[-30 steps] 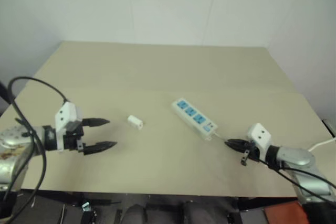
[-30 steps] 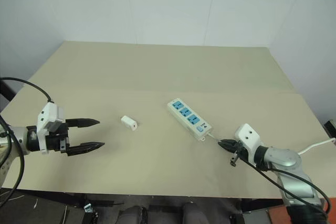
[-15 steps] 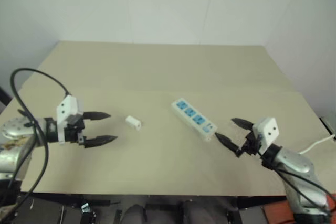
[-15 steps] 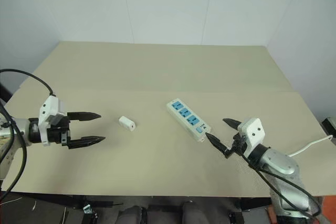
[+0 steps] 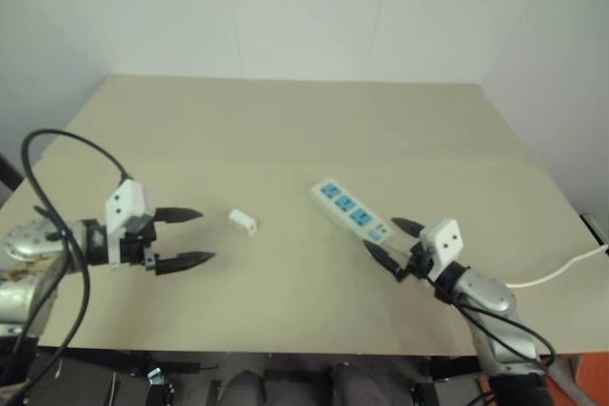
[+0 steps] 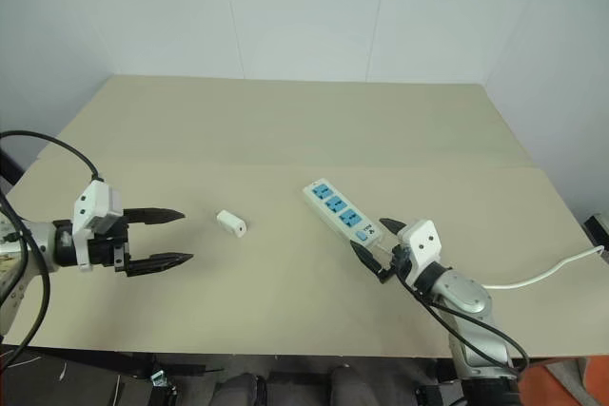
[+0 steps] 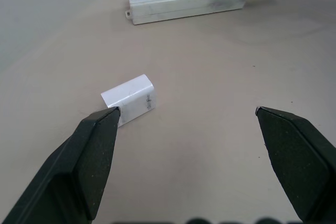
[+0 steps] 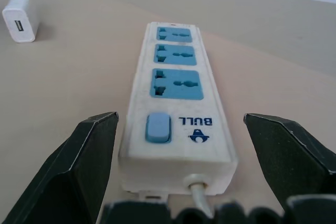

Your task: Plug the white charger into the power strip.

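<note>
On the counter (image 5: 285,130), both grippers, left gripper (image 5: 193,236) and right gripper (image 5: 393,240), stand with jaws wide and empty, the left facing the white charger (image 5: 244,222) at its 3 o'clock, the right straddling the switch end of the power strip (image 5: 353,214), so bracing the strip and grasping the charger likely come next.

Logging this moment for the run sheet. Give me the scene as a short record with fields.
charger: white charger lies loose on the table, unplugged
strip: power strip flat on the table, three blue sockets empty
left gripper: left gripper open, facing the charger, not touching it
right gripper: right gripper open, straddling the strip's switch end
plugging: not yet begun
</note>
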You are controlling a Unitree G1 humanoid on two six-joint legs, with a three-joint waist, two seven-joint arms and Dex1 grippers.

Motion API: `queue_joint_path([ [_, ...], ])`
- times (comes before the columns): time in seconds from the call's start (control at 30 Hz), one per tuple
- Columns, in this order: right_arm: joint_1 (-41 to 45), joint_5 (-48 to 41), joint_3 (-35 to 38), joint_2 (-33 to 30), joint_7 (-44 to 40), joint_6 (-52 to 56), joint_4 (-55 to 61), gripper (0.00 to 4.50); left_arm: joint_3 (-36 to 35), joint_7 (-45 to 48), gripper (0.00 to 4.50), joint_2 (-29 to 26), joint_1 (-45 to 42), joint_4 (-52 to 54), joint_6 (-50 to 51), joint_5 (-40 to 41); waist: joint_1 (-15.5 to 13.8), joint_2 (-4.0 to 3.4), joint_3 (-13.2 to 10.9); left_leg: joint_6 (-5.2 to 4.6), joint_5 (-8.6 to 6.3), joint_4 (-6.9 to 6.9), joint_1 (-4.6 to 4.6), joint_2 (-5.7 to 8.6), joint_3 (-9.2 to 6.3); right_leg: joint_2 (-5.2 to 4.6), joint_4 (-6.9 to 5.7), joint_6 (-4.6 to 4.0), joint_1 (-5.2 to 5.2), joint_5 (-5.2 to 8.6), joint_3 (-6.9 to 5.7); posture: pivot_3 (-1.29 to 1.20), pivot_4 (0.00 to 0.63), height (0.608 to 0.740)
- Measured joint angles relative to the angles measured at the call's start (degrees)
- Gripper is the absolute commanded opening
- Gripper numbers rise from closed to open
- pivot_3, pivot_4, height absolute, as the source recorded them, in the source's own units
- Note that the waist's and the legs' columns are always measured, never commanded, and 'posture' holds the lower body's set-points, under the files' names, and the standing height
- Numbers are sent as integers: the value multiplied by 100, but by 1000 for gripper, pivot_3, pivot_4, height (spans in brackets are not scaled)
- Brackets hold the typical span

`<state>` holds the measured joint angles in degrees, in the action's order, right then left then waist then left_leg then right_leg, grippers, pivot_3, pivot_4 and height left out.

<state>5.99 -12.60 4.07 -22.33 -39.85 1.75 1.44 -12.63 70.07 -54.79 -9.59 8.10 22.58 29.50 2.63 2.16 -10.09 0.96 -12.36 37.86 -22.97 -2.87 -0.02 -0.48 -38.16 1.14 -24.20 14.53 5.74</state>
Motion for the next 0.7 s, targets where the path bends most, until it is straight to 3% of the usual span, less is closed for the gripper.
queue_joint_path([
  [0.53,355,-139,-220,111,-229,59,-718,4481,-70,-147,4500,0,89,101,119,18,15,0,0,0,0,0,2,0,0,0,-1,0,0,0,1,0,150,740],
  [0.7,461,-164,-245,128,-256,103,-841,3417,-70,-156,4500,0,86,102,124,17,8,0,0,0,0,0,1,0,0,0,1,-1,1,0,1,0,150,740],
])
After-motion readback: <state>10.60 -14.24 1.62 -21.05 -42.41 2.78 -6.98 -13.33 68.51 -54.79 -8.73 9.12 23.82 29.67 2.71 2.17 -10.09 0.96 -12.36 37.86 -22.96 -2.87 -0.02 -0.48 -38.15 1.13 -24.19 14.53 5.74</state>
